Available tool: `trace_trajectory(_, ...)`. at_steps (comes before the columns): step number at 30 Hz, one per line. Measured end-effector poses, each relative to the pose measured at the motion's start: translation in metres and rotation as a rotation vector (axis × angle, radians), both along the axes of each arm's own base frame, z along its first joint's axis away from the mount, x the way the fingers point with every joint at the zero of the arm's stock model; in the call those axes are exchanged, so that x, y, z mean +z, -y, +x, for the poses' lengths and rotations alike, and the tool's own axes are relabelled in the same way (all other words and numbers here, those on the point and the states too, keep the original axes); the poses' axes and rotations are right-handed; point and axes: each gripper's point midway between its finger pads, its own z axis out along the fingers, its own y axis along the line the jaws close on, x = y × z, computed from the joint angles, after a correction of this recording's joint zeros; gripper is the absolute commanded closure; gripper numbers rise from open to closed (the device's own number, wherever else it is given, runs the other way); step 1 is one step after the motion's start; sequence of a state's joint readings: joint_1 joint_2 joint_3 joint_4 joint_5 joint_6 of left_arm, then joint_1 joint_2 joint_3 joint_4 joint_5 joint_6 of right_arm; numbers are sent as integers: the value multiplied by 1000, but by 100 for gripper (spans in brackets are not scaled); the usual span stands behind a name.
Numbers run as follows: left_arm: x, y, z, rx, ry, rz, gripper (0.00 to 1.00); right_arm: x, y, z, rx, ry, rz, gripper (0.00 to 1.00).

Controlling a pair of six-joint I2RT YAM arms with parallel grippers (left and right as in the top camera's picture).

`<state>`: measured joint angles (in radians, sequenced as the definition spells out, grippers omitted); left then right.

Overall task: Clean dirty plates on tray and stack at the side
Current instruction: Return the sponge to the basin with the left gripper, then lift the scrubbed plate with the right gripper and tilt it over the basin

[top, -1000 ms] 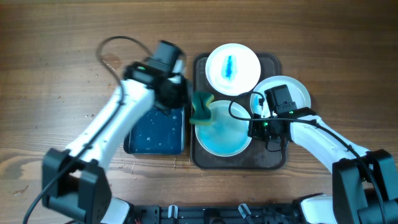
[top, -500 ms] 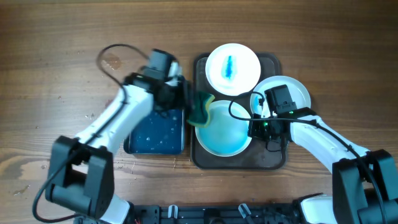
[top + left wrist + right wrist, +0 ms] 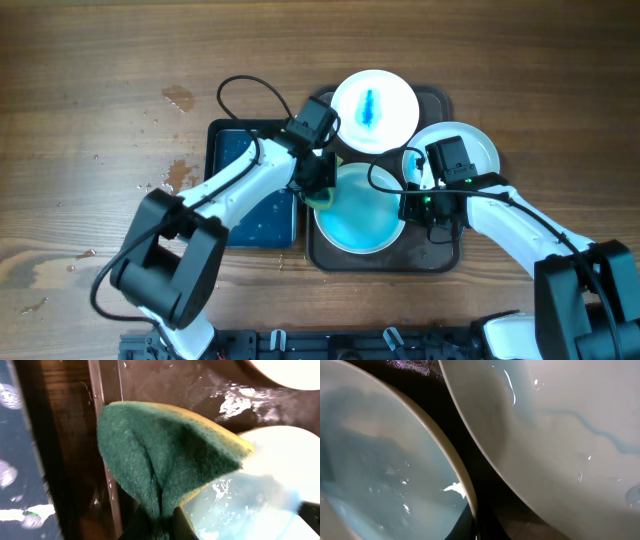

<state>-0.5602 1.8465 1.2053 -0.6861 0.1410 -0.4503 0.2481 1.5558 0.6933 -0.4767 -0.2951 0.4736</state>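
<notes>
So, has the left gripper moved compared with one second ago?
Yes. The left gripper shifted right, from above the blue tub's right edge to the dark tray's left edge, its sponge now lower on the blue-smeared plate's rim.

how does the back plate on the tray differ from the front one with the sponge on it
The back plate has one blue streak at its centre on clean white; the front plate is smeared pale blue all over. The back plate sits untouched; the front plate has the sponge at its left rim and the right gripper on its right rim. Both are round and lie on the dark tray.
</notes>
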Motion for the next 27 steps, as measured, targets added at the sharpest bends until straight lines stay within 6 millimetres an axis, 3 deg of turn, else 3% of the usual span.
trace_trajectory(4, 44, -9, -4, 16, 21, -23, 96, 0, 0, 0, 0, 0, 0, 94)
trace_trajectory(6, 54, -39, -6, 82, -11, 11, 96, 0, 0, 0, 26, 11, -2, 92)
trace_trajectory(8, 51, -80, 6, 186, -13, 78, 96, 0, -2, 3, 83, 47, 1, 90)
trace_trajectory(10, 44, -119, 18, 287, 2, 127, 96, 1, -4, 6, 113, 76, 6, 96)
trace_trajectory(12, 29, -136, 20, 334, 14, 133, 96, 1, -4, 6, 123, 76, 7, 96)
trace_trajectory(14, -1, -154, -2, 362, -44, 175, 65, 2, -3, 0, 126, 40, -1, 96)
trace_trajectory(15, -6, -155, -8, 358, -60, 183, 52, 2, -3, 0, 128, 38, -2, 96)
trace_trajectory(16, -8, -156, -12, 362, -70, 185, 44, 7, 3, -9, 129, -26, -36, 96)
trace_trajectory(18, -7, -154, -12, 367, -74, 170, 28, 26, 7, -2, 132, -34, -74, 96)
trace_trajectory(19, -6, -153, -12, 362, -77, 156, 27, 36, 8, 3, 137, -21, -85, 96)
trace_trajectory(22, 26, -150, -6, 388, -45, 74, 20, 75, 7, 18, 146, 45, -93, 96)
trace_trajectory(24, 63, -154, 4, 415, 34, 21, 9, 93, -1, 21, 185, 63, -100, 96)
trace_trajectory(26, 95, -165, 8, 452, 109, -17, 0, 112, -15, 22, 239, 86, -107, 96)
trace_trajectory(27, 117, -178, 9, 494, 168, -39, 0, 131, -34, 26, 291, 130, -104, 96)
